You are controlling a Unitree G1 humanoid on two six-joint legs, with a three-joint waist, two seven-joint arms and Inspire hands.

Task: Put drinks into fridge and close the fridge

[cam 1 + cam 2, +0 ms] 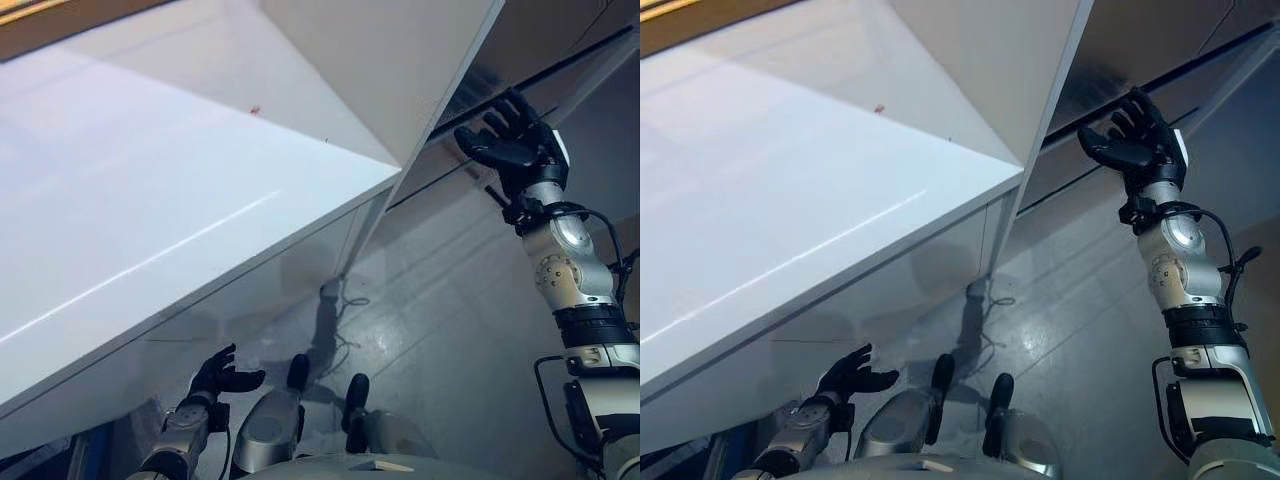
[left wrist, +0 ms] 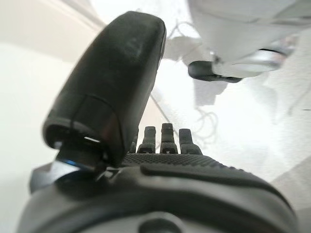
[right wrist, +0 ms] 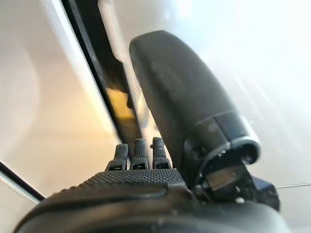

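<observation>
Fridge door [image 1: 180,200] shut, no drinks in sight.
Right robot hand [image 1: 1132,140] at upper right, fingers spread, empty, near the door's edge; left robot hand [image 1: 222,375] relaxed, empty, lower left. Door probably stiff, smooth, slippery: push flat near its edge.

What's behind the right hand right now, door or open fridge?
Behind the right hand is a flat grey panel crossed by a dark seam; the hand is open and raised toward it. No fridge interior or drinks show. The white surface covers whatever lies further left.
</observation>
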